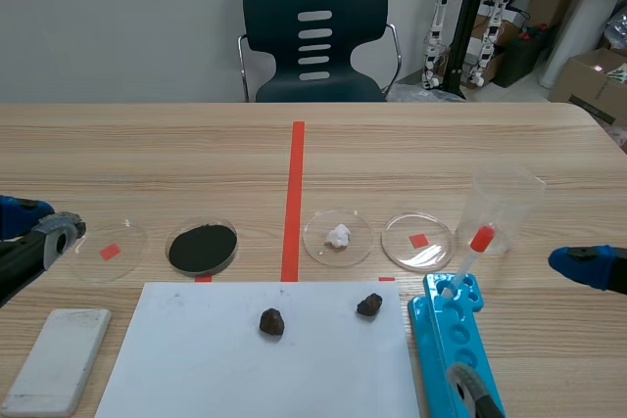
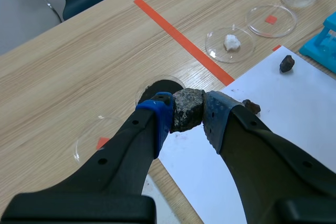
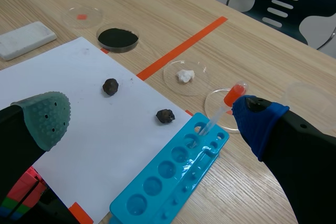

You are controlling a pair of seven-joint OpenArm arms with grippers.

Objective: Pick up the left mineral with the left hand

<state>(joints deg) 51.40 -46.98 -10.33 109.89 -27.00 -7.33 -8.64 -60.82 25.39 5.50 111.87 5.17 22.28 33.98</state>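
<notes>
Left gripper [image 1: 41,229], scene view: held raised at the table's left, grip unreadable, two dark stones [image 1: 271,321] well off to its right on paper [image 1: 196,359] | left wrist view: step called for a steady squeeze and straight lift, since only the pad tips pinched the grey stone [image 2: 188,109]; fingers narrow, clamped on it | right wrist view: right gripper [image 3: 151,118] spread wide, empty, above the paper.

A rough, angular grey-brown mineral chunk [image 2: 188,109], speckled and blunt-edged, sits clamped between the two fingers of the left gripper [image 2: 188,114] at the table's left side, left of the white paper sheet [image 1: 196,359].
</notes>
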